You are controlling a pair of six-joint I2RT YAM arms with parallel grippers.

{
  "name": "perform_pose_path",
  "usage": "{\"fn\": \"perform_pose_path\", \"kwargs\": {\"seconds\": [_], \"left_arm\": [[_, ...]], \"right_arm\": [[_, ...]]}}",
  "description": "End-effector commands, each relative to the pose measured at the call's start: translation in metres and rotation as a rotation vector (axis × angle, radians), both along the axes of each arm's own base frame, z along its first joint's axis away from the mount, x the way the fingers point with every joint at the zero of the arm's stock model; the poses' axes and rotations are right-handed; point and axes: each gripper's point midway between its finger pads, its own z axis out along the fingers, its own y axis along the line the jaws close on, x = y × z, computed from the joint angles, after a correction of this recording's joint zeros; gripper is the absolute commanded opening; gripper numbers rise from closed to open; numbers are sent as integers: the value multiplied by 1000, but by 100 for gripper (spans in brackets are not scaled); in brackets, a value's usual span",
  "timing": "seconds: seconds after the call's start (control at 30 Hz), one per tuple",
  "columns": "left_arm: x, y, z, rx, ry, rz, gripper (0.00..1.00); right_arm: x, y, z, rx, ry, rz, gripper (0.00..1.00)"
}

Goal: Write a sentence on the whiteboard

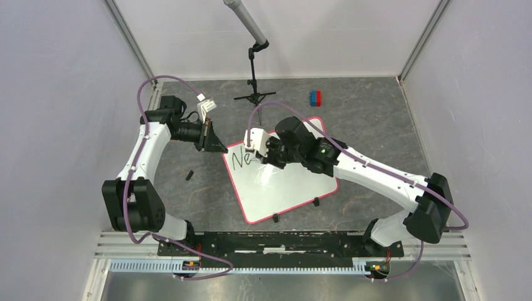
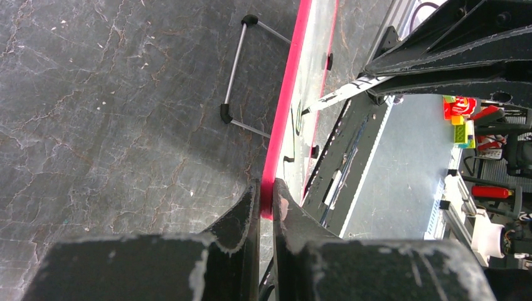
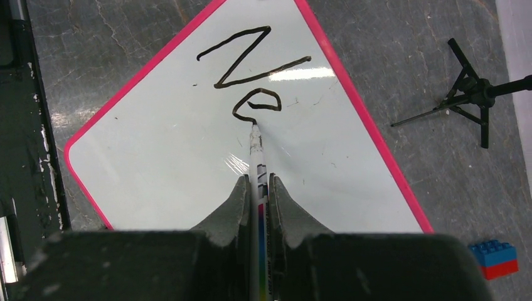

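Note:
The whiteboard [image 1: 282, 185] lies tilted on the grey table, white with a pink-red rim. My left gripper [image 1: 221, 148] is shut on its far left rim; the left wrist view shows the pink rim [image 2: 282, 125] pinched between the jaws of this gripper [image 2: 266, 194]. My right gripper [image 1: 268, 152] is shut on a white marker [image 3: 258, 182], tip touching the whiteboard [image 3: 157, 157]. The sentence [image 3: 251, 69] reads "N" and part of an "e" in black; it also shows in the top view [image 1: 241, 158].
A small black tripod [image 1: 254, 94] stands behind the board, with a red and blue brick [image 1: 315, 98] at the back right. A small black cap-like piece [image 1: 189, 175] lies left of the board. Black clips [image 1: 317, 201] sit on the board's near edge.

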Motion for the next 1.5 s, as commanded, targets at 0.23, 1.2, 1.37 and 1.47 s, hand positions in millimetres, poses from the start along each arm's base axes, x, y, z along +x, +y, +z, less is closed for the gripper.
{"fn": "perform_pose_path", "kwargs": {"seconds": [0.23, 1.2, 1.37, 1.47], "left_arm": [[-3, -6, 0, -15, -3, -33, 2], [-4, -6, 0, -14, -5, -34, 2], [-4, -6, 0, -12, -5, -32, 2], [-4, -6, 0, -11, -5, -32, 2]], "right_arm": [[14, -2, 43, 78, -74, -45, 0], [3, -20, 1, 11, -6, -50, 0], [16, -17, 12, 15, -46, -72, 0], [25, -16, 19, 23, -61, -90, 0]]}}
